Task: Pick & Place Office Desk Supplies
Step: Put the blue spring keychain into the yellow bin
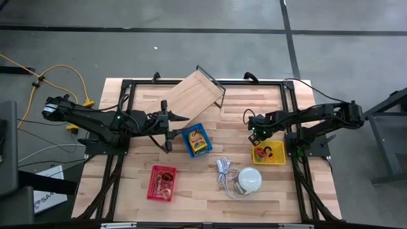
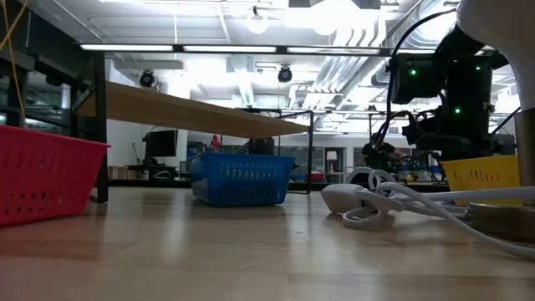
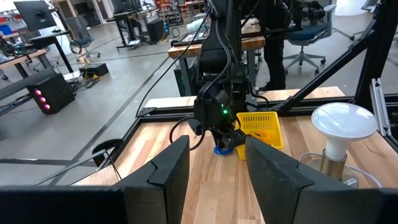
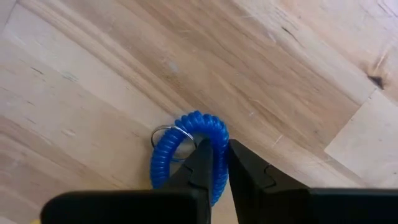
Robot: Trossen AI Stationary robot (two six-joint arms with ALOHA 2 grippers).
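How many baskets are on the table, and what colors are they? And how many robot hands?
Red basket: 1
Blue basket: 1
Yellow basket: 1
Left hand, open, beside the blue basket: 1
Right hand, pinching a blue coil keyring near the yellow basket: 1
Total: 3 baskets and 2 hands, 5 things.

The place is a robotics lab or an open workshop hall. A grey concrete floor point(image 1: 191, 57) with dark lines is seen around the wooden table point(image 1: 210, 197), which is held in a black metal frame point(image 1: 289, 95). A yellow cable point(image 1: 70, 73) is laid on the floor beyond the left arm. Past the left gripper point(image 3: 214, 168), other work tables point(image 3: 186, 46), a monitor point(image 3: 38, 14) and rolling office chairs point(image 3: 308, 34) are seen. Overhead, bare pipes and ducts point(image 2: 351, 58) and long strip lights point(image 2: 180, 48) are shown.
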